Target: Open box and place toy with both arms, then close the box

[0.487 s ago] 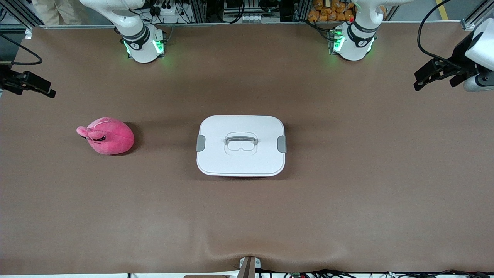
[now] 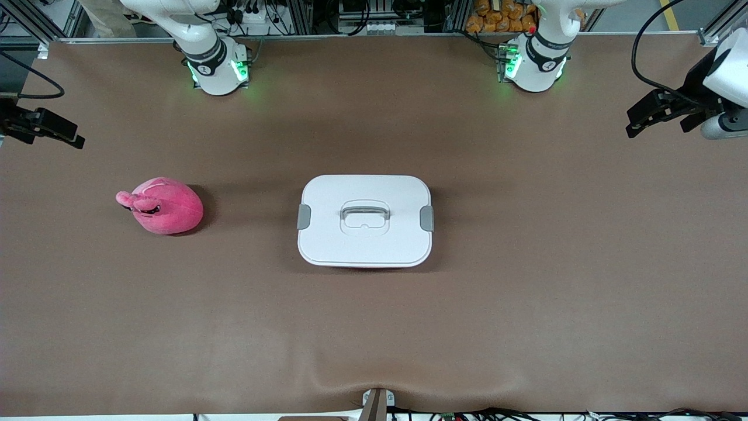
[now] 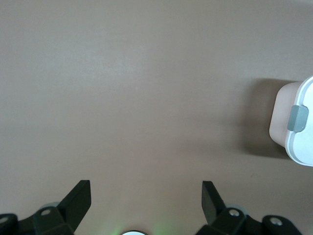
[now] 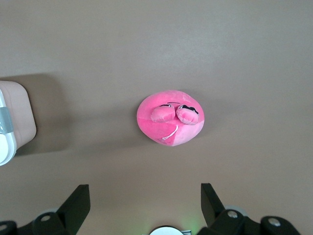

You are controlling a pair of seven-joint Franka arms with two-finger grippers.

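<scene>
Grippers wide apart, holding nothing.
Left gripper (image 3: 145, 196) and right gripper (image 4: 145, 198) hang spread above bare table (image 2: 526, 292); white-lidded box (image 2: 365, 220) sits mid-table, plush toy (image 2: 163, 206) lies toward the right arm's end.

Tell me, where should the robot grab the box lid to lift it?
Probably by the grey handle in the middle of the white lid, coming straight down from above. The handle sits in a dip, leaving room to pinch its bar. The grey side clips may need releasing first.

1 box (image 2: 364, 234), 1 toy (image 2: 166, 206), 2 arms (image 2: 204, 44)
</scene>
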